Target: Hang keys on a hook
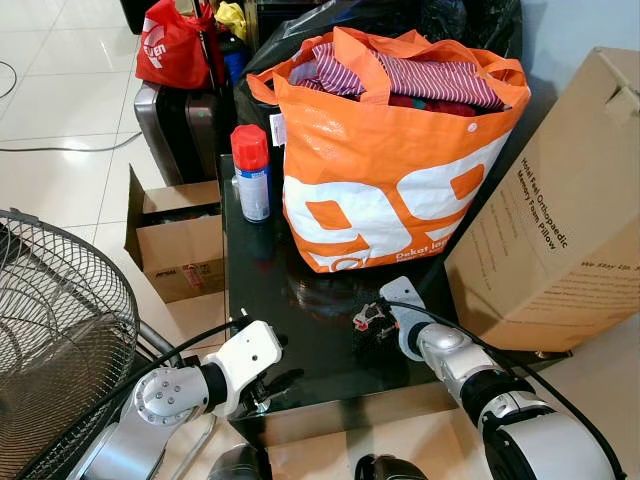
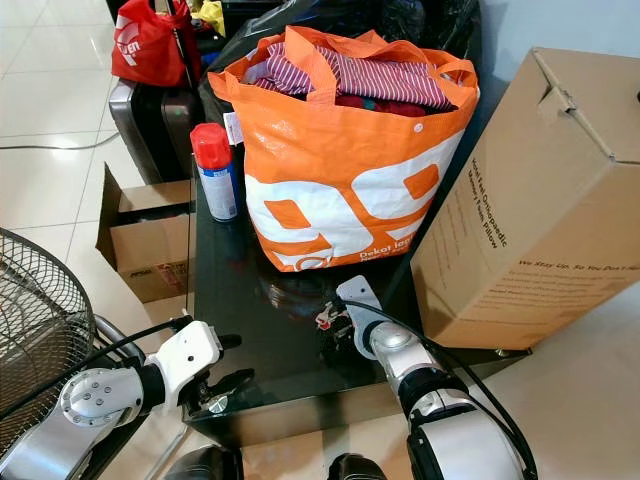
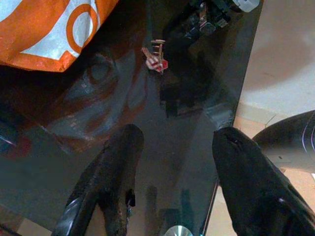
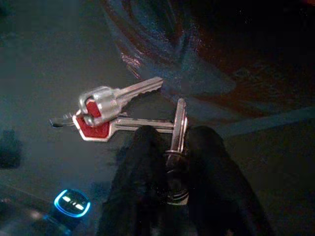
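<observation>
Pinching one key of the keys (image 4: 129, 114), our right end effector (image 4: 171, 147) has them on the black bench (image 1: 300, 310) — hanging remains; left end effector (image 3: 172, 162) gapes empty.

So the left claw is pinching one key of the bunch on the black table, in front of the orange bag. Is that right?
Not quite: the right claw pinches that key, as the right wrist view shows. The left claw is open, at the black table's near edge. The keys do lie in front of the orange bag.
</observation>
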Robot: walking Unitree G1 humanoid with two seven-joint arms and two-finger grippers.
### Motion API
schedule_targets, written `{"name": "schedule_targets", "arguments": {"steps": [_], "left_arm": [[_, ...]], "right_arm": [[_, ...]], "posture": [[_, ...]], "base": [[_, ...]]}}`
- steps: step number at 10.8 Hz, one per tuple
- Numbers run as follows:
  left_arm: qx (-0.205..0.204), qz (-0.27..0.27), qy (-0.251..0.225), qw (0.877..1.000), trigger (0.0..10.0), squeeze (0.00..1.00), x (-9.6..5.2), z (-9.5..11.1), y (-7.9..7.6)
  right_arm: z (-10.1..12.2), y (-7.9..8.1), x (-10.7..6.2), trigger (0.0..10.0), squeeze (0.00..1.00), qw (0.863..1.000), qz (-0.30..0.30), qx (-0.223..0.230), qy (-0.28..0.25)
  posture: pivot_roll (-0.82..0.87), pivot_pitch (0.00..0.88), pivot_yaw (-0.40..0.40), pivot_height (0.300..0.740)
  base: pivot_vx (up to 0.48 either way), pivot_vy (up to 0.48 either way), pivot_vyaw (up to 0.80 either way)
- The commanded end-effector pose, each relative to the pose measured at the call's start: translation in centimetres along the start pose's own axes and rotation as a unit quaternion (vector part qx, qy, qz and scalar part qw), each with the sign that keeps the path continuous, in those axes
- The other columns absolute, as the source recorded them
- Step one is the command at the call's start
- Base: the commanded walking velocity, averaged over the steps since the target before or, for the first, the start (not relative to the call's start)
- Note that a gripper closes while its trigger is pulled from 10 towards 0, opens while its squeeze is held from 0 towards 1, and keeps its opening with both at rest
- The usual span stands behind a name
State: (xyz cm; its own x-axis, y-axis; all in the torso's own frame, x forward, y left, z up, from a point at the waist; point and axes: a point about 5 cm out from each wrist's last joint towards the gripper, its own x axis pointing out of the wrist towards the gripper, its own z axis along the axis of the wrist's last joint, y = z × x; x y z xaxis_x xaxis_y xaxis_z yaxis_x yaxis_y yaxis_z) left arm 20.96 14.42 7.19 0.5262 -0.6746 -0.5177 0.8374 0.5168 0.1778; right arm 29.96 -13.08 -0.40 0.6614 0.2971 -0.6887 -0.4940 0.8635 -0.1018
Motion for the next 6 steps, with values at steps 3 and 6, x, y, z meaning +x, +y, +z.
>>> {"name": "schedule_targets", "arguments": {"steps": [3,6], "left_arm": [[0.004,0.014,-0.011,1.0,10.0,0.0,0.2,0.3,0.5],[0.011,0.029,-0.036,0.999,10.0,0.0,1.2,1.1,1.1]], "right_arm": [[-2.0,-0.7,-0.5,0.0,0.0,1.0,0.003,0.009,0.021],[-0.2,-2.4,-1.1,0.0,0.0,0.999,-0.008,0.017,-0.045]], "posture": [[0.03,0.111,-0.046,0.74],[0.0,0.052,-0.034,0.74]], "base": [[0.0,0.0,0.0],[0.0,0.0,0.0]]}}
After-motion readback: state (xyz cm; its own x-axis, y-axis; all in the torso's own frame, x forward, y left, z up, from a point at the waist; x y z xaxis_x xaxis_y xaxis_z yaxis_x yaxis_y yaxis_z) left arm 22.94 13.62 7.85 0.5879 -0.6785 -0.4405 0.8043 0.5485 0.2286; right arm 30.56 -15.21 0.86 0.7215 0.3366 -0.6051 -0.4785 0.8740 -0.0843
